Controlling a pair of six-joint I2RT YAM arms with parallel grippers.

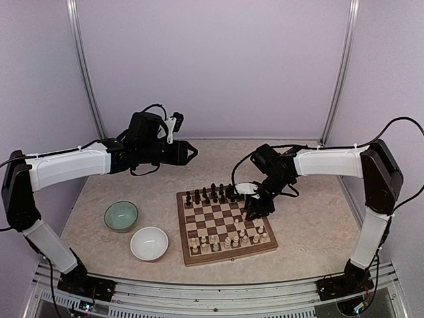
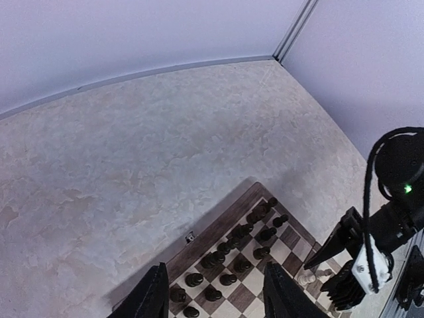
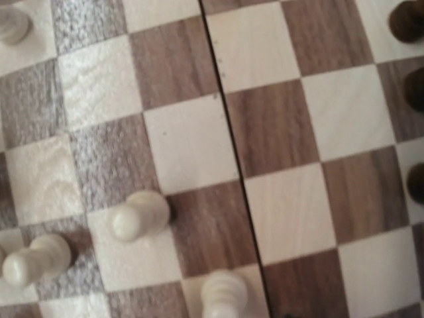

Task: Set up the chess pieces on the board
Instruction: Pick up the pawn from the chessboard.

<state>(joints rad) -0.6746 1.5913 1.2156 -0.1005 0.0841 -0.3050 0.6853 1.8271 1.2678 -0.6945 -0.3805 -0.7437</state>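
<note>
- Noted a round white bowl (image 1: 149,243) and a round pale-green bowl (image 1: 121,216) on the mottled beige table (image 1: 311,225), well to the left of the right gripper (image 1: 256,212) and off the board.
- Found the square wooden chessboard with dark-brown and cream squares (image 1: 228,257) directly beneath the right gripper. Cream turned-wood chess pieces (image 1: 225,242) ranked along its edge on the near side of that gripper, dark brown-black turned-wood chess pieces (image 1: 209,195) along the edge on its far side.
- Through the right wrist camera, logged a cream pawn (image 3: 139,215) with two more beside it, just below the gripper. Seemingly upright, on their own squares. No fingers in that view.
- Noted that the right gripper is parted, not clamped. From the left wrist view, spotted a small cream piece (image 2: 307,278) close by its fingertips; contact not determinable.
- Handling, as judged: light, rigid, probably slick, narrow-based, easily toppled into neighbours. Best taken across the slim neck under the head, from straight above, with fingers running along the gaps between neighbours.
- Recorded the left gripper (image 1: 191,154) hovering beyond the board's far edge, fingers (image 2: 156,298) apart with nothing between them, dark pieces below and ahead of it.
</note>
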